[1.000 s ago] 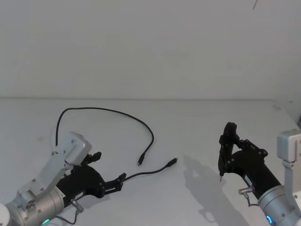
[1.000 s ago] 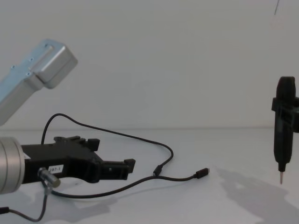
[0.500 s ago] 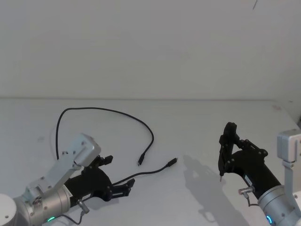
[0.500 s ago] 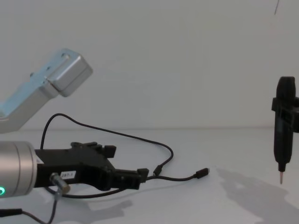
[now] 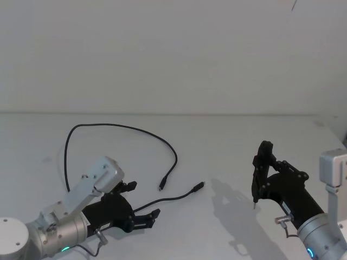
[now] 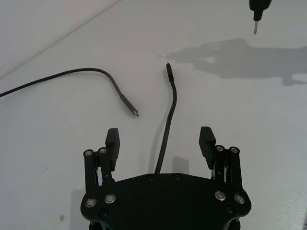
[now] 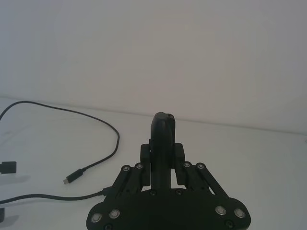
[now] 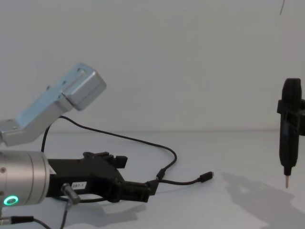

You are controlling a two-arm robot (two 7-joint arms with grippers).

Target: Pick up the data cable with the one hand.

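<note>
L hand (image 6: 160, 137) wide open astride data cable (image 6: 174, 98); R hand (image 7: 163, 154) clamps pen tool (image 7: 163, 128).

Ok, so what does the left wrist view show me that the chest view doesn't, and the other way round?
Left wrist view: the left gripper has its jaws open, with one branch of the data cable running between them on the table.
Chest view: that gripper's white label seen from the side, the arm's green light, and the whole pen-shaped tool held upright by the right gripper at the right.
Both: the cable's two plugs and the tool's metal tip.
</note>
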